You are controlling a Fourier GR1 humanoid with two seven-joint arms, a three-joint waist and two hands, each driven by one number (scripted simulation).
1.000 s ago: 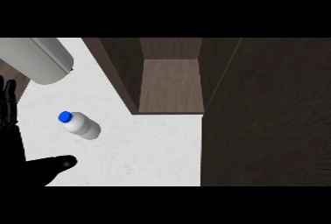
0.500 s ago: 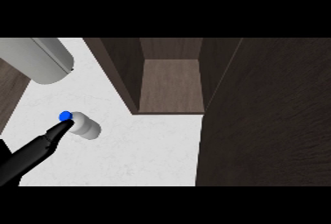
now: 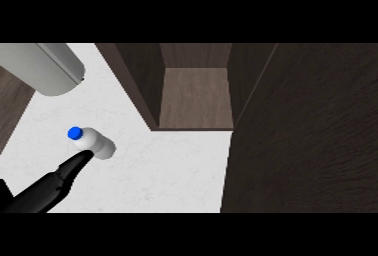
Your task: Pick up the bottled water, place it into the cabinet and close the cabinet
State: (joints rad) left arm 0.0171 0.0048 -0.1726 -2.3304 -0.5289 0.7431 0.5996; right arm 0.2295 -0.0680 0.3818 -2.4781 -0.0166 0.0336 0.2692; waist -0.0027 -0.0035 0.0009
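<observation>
Head view of the counter [image 3: 162, 170], white and lightly speckled. The bottled water [image 3: 94, 141], a white bottle with a blue cap, stands left of centre, well apart from the open cabinet [image 3: 193, 97], whose bare wooden floor shows between dark walls. A dark panel fills the right side of the view; it may be the cabinet's door [image 3: 303, 140], but that cannot be told for certain. A grey cylindrical body [image 3: 46, 67] crosses the upper left corner.

A black hand [image 3: 52, 185] enters from the lower left, so it is taken to be the robot's left hand. Its fingers are straight and pressed together into a single point, and the tip touches the lower side of the bottle. The right hand is out of view.

Change over the last second: the hand lay low at the left edge, away from the bottle; half a second ago its tip had come up beside the cap; now it sits slightly lower, against the bottle's body. The bottle has barely shifted.

Judgement: the task stands at the reach-to-grasp step. Nothing is held yet; the fingers must curl round the bottle before any lift towards the cabinet, and a straight-fingered nudge risks tipping it.
</observation>
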